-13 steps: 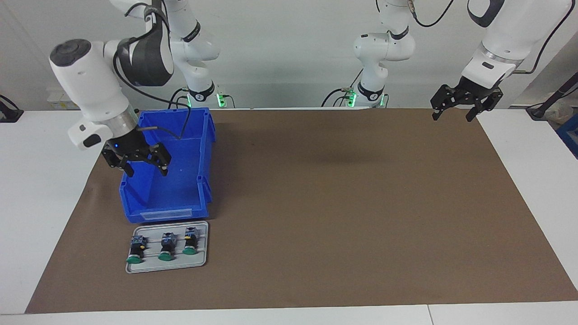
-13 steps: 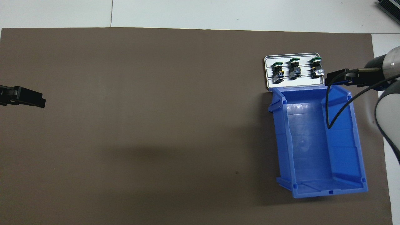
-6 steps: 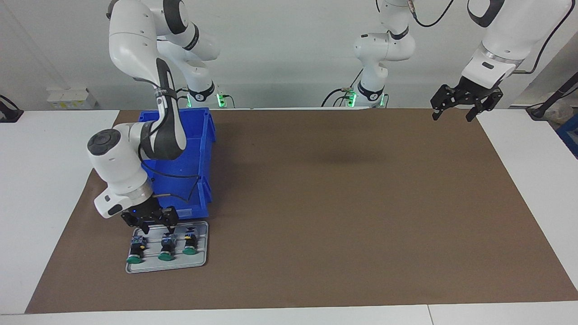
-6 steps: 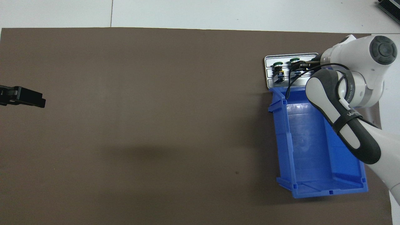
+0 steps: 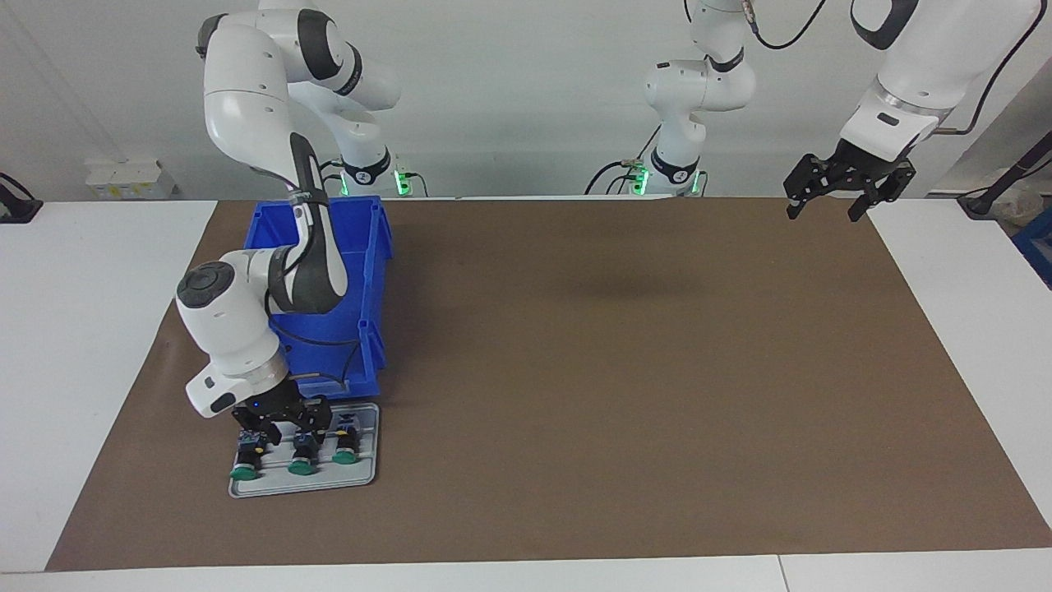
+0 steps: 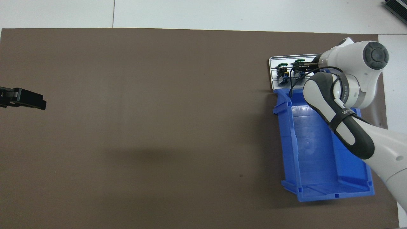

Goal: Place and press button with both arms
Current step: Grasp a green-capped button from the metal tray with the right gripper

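Facing view: I have the right hand [image 5: 283,423] low over the tray's [image 5: 366,473] middle button [image 5: 302,456] for pickup, grip unclear; left hand [image 5: 832,187] waits wide.

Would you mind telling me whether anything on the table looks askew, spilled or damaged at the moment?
Nothing stands out. The three buttons lie in a neat row on the grey tray, right beside the blue bin, which sits upright and slightly angled on the brown mat. The right gripper is down at the buttons; the left gripper waits, open, over the mat's corner.
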You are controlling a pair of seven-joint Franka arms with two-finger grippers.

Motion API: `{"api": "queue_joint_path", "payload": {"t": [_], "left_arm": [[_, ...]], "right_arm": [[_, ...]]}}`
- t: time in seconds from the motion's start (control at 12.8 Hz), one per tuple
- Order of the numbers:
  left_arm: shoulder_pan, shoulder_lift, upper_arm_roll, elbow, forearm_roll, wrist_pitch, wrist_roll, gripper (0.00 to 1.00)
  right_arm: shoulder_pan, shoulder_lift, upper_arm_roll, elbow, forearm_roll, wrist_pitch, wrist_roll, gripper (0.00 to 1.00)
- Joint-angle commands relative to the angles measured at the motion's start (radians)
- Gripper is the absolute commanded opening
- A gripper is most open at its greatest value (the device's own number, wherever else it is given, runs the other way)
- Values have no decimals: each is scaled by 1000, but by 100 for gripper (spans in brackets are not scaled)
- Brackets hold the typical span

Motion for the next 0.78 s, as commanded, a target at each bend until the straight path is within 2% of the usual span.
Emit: {"api": "queue_joint_path", "payload": {"t": [0.0, 0.16, 0.23, 0.31, 0.55, 0.7], "left_arm": [[9, -25, -9, -28, 19, 2, 5, 100], [9, -25, -9, -28, 19, 2, 5, 100], [9, -25, -9, -28, 19, 2, 5, 100], [9, -25, -9, -28, 19, 2, 5, 100], [9, -25, -9, -28, 19, 2, 5, 100], [9, -25, -9, -28, 19, 2, 5, 100]], "right_arm": [[-3, 16, 5, 13, -13, 20, -16, 59], [-3, 32, 5, 5, -13, 58, -17, 59], [-3, 32, 5, 5, -13, 53, -17, 54], [-5, 32, 5, 8, -13, 44, -17, 47], [-5, 32, 5, 23, -13, 5, -16, 11], [-8, 27, 5, 51, -14, -40, -17, 0]]}}
